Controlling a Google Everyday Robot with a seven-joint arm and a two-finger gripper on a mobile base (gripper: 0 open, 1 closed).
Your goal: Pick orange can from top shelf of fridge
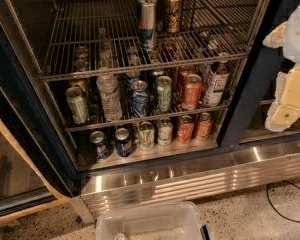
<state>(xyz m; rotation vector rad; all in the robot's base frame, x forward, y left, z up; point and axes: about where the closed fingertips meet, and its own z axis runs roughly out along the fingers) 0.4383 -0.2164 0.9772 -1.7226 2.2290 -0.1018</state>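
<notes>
With the claw (269, 81) spread and empty beside the fridge (240, 109) frame, reach up and well left of it to the orange can (173, 10) on the top shelf (80, 39); pinch mid-height, sparing the silver-and-blue can (147, 19) just beyond

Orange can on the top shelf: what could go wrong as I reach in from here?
The silver-and-blue can stands just beside the orange can, nearer the front of the top shelf; the gripper, off to the right, could topple it. Coming in, it may also clip the dark fridge frame.
</notes>
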